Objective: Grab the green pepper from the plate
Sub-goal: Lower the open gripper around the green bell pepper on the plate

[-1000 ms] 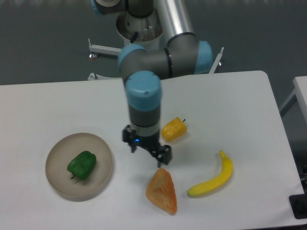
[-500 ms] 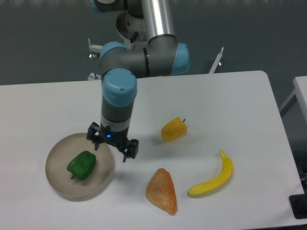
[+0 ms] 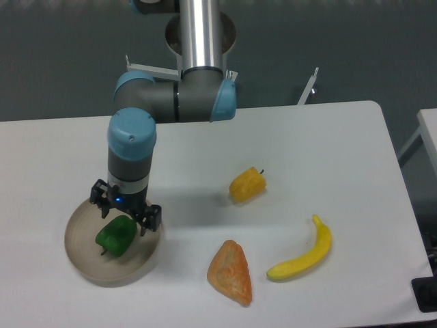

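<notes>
The green pepper (image 3: pixel 115 236) I'm after is small, glossy and lumpy, lying on its side a little left of centre in the plate (image 3: pixel 89 268), its dark stem pointing toward the near rim. The plate is round, shallow, beige-grey, resting on the table's left side.

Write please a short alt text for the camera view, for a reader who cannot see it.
A robot arm holds its open pincer just above a green pepper on a round plate. To the right on the white table lie a yellow pepper, a banana and an orange wedge.
</notes>
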Action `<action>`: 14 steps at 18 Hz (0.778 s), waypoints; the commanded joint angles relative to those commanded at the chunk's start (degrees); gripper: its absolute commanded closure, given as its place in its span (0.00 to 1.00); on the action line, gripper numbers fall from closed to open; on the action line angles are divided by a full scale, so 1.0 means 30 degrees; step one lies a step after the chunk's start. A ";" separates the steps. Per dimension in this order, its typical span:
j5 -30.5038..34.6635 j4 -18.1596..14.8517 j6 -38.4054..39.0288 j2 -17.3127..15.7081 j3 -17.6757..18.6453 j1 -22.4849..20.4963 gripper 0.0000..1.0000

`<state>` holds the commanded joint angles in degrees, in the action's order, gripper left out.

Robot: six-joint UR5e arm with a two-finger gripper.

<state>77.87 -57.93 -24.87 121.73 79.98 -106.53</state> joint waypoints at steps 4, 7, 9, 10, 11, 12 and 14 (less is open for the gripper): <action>0.0000 0.0031 -0.0117 0.0088 0.0118 0.0089 0.00; 0.0087 0.0031 -0.0293 0.0117 0.0264 0.0118 0.00; 0.0234 0.0031 -0.0294 0.0147 0.0323 0.0118 0.00; 0.0234 0.0031 -0.0294 0.0147 0.0323 0.0118 0.00; 0.0234 0.0031 -0.0265 0.0176 0.0323 0.0118 0.00; 0.0234 0.0031 -0.0293 0.0205 0.0323 0.0118 0.00; 0.0234 0.0060 -0.0293 0.0263 0.0323 0.0147 0.00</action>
<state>78.57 -57.75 -25.75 122.52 80.95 -106.08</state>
